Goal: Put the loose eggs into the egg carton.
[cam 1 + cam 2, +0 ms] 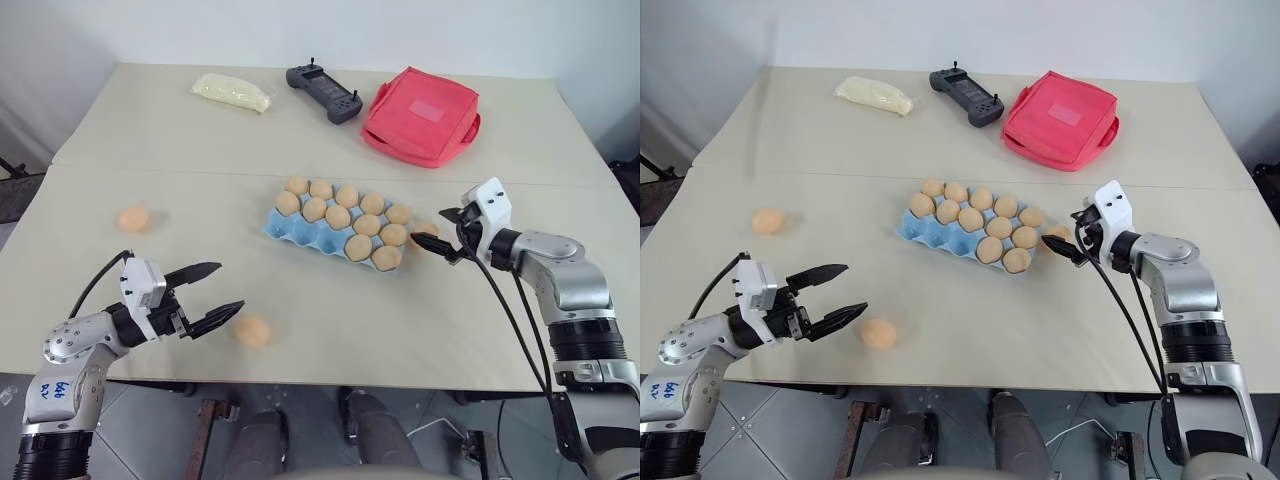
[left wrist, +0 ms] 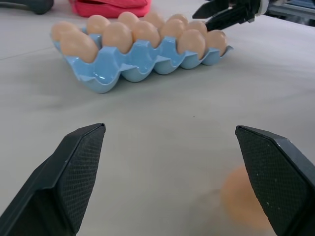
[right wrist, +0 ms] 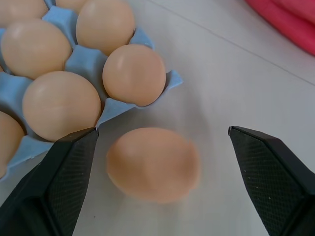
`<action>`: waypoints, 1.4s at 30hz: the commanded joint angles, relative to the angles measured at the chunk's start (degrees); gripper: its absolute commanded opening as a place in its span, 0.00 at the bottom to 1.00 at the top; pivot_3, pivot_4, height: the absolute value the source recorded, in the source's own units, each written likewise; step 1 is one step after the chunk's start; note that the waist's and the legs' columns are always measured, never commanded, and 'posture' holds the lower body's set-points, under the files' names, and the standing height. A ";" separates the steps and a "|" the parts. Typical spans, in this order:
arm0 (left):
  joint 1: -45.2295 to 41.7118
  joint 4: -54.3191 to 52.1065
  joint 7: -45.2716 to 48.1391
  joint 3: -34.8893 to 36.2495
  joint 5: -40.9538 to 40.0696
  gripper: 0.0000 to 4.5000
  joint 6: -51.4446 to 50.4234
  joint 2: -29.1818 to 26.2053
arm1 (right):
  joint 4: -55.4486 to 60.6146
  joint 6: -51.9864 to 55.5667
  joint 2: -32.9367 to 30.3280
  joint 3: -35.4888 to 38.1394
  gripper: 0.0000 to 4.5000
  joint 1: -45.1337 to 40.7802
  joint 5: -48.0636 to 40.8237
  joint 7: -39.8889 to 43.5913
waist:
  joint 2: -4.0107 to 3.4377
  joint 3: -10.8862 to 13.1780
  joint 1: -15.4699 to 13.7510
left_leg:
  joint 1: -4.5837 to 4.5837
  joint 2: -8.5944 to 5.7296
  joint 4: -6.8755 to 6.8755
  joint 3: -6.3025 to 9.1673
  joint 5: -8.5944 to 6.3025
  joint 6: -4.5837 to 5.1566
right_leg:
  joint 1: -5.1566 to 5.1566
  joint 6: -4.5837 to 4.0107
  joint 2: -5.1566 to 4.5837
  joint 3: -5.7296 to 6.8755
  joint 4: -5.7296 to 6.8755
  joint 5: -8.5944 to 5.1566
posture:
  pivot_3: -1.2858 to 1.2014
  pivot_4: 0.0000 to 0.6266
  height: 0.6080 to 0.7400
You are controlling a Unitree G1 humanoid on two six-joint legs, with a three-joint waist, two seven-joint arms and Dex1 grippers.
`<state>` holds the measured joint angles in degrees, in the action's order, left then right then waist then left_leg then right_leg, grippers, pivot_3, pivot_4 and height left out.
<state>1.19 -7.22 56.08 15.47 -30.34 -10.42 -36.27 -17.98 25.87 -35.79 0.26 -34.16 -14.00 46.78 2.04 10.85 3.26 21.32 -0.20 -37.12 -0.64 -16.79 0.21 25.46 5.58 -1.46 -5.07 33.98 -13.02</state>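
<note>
The light blue egg carton (image 1: 283, 231) lies mid-table, most cups filled with tan eggs. One loose egg (image 1: 425, 231) rests on the table against the carton's right end. My right gripper (image 1: 430, 229) is open, its fingers either side of that egg (image 3: 152, 164) without touching it. A second loose egg (image 1: 252, 331) lies near the front edge, just right of my open, empty left gripper (image 1: 227, 289). The left wrist view has this egg (image 2: 241, 196) beside one finger. A third loose egg (image 1: 133, 218) sits at the far left.
At the back of the table lie a red bag (image 1: 422, 115), a black controller (image 1: 323, 93) and a pale yellow packet (image 1: 232, 92). A seam crosses the table behind the carton. The table's front edge runs just below the left gripper.
</note>
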 commanded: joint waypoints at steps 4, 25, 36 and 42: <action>1.37 -3.61 -1.31 2.12 -1.48 1.00 0.07 0.13 | -6.01 -4.22 0.61 -0.93 0.98 -4.09 2.09 2.48 | -0.02 0.01 0.03 | -0.02 -0.01 -0.02 -0.02 0.00 0.00 | -0.01 0.00 0.00 0.03 0.03 0.00 | 0.52 0.24 1.00; 0.70 -3.22 -1.58 1.44 -1.20 1.00 0.95 0.66 | -1.86 -2.20 -0.05 2.73 0.51 -3.12 1.75 1.29 | -0.03 0.01 0.08 | -0.02 0.00 0.01 -0.01 0.00 0.00 | 0.00 -0.01 -0.01 0.04 0.05 0.00 | 0.52 0.24 1.00; 1.47 -2.53 -1.34 2.23 -1.28 1.00 1.47 0.31 | 22.74 11.62 0.51 2.78 0.51 -4.61 -3.99 -1.19 | -0.06 0.03 0.23 | -0.03 0.03 0.01 0.08 -0.01 -0.01 | 0.00 -0.07 0.00 -0.04 0.08 -0.04 | 0.52 0.24 1.00; 0.36 -2.11 -1.71 1.55 -0.99 1.00 1.53 0.63 | 24.79 13.12 8.35 -4.43 0.51 -7.59 -4.37 -1.96 | -0.06 0.03 0.24 | -0.02 0.04 0.01 0.10 -0.01 -0.01 | 0.00 -0.07 -0.01 -0.01 0.08 -0.04 | 0.52 0.24 1.00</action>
<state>2.07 -8.48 54.57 15.89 -30.47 -9.71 -35.93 4.78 39.00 -28.20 -3.48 -40.27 -17.69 45.38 1.97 10.89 3.51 21.32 -0.16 -37.11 -0.52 -16.80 0.20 25.48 5.51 -1.49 -5.07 34.04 -13.05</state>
